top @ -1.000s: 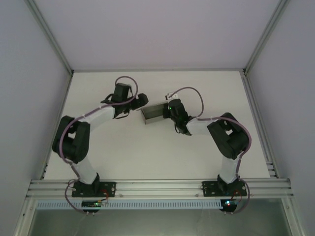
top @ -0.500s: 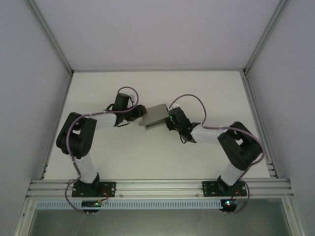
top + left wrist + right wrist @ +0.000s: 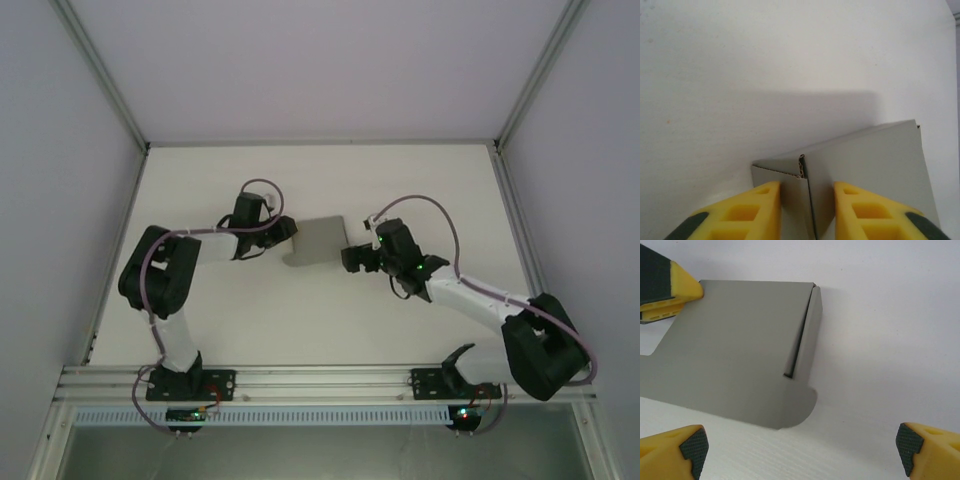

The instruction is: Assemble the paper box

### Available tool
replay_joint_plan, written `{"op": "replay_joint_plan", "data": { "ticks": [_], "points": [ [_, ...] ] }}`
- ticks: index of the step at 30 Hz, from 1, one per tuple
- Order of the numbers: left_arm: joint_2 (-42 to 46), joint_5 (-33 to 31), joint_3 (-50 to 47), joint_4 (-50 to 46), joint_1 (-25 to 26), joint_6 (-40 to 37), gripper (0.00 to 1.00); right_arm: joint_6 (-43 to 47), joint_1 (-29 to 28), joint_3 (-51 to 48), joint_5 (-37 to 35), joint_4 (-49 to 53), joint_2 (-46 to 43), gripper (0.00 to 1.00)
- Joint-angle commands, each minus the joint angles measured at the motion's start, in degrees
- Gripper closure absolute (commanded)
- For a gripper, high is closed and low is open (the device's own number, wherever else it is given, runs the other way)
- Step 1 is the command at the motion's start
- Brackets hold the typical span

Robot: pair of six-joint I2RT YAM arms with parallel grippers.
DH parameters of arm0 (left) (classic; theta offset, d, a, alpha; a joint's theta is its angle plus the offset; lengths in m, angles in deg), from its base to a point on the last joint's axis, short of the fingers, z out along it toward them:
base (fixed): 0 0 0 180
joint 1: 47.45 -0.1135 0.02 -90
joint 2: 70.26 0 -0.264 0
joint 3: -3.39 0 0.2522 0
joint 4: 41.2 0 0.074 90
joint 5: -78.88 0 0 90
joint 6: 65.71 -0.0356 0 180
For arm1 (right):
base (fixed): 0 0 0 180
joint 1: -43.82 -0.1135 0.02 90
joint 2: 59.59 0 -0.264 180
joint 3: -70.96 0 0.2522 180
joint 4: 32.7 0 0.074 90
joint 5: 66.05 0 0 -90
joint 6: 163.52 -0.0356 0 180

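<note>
The paper box [image 3: 318, 240] is a grey cardboard piece lying low on the white table at mid-centre, with a folded side wall and a rounded tab [image 3: 800, 405] at its near corner. My left gripper [image 3: 285, 232] is at the box's left end. In the left wrist view the yellow fingers [image 3: 760, 205] sit on either side of a folded corrugated flap of the box [image 3: 875, 165], closed in against it. My right gripper [image 3: 352, 256] stands wide open just right of the box [image 3: 735, 350], fingertips apart with nothing between them [image 3: 801, 447].
The table [image 3: 300, 310] is plain white, bounded by aluminium frame rails and the enclosure's pale walls. The left gripper's yellow finger [image 3: 685, 287] shows at the box's far corner in the right wrist view. The right arm stretches low across the right half.
The right gripper has opened, let go of the box and drawn back to the right. The left gripper has closed on the box's left end. The box now lies flatter.
</note>
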Motion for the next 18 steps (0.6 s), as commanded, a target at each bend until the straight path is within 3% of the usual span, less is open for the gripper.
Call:
{"op": "replay_joint_plan", "data": {
  "ticks": [1,8,12,18],
  "points": [
    [-4.15,-0.63,-3.08,-5.80,-1.13,-0.61,0.80,-2.85,3.68,5.27,7.97,1.88,4.81,0.01],
    [-4.82,0.48,-5.97,-2.56,-3.31,-0.12,0.88,-12.40,9.67,17.84,26.55,3.31,20.29,0.01],
    [-5.74,2.62,-7.66,0.89,-4.71,1.08,0.90,-14.64,10.17,21.79,29.74,5.27,26.42,0.03],
    [-7.06,3.51,-7.34,1.50,-5.22,0.38,0.90,-17.79,10.40,24.48,39.32,2.48,33.18,0.13]
  ]
}}
